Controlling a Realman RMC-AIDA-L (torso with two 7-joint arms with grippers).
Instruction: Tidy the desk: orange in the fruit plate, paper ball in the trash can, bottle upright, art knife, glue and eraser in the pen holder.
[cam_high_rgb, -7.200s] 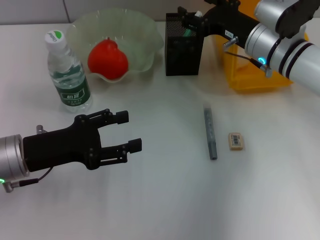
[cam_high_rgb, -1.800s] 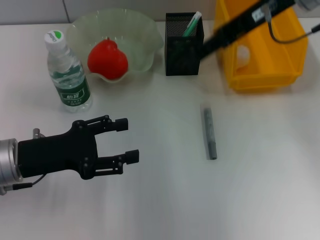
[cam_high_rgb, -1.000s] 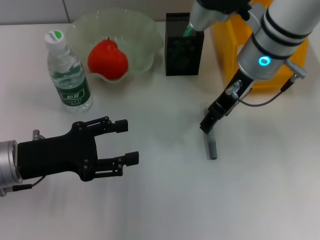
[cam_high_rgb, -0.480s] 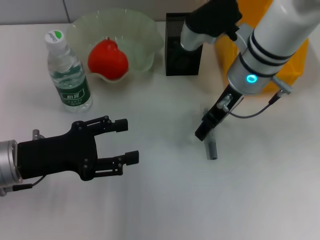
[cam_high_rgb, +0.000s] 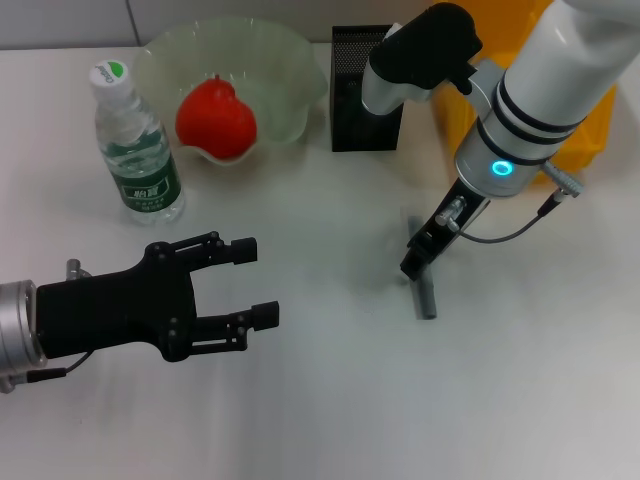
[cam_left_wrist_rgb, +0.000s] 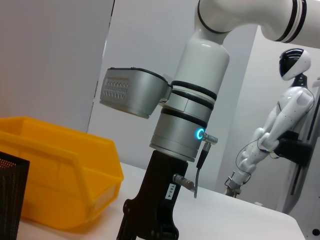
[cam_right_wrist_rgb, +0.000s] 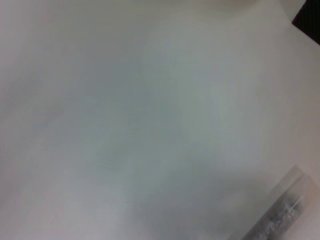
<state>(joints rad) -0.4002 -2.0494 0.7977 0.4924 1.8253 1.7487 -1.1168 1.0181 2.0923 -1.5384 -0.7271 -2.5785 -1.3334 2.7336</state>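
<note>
The right end effector hangs low over the white desk, its dark tip right at the middle of the grey art knife, which lies flat on the desk; whether its fingers are apart or together cannot be told, nor whether they touch the knife. The right wrist view shows the knife's grey barrel lying on the bare desk. The left end effector hovers near the front left of the desk with its fingers spread apart and nothing between them. The orange sits in the fruit plate at the back. The bottle stands upright just beside the plate. The pen holder stands between the plate and the yellow trash can, partly hidden by the right arm
</note>
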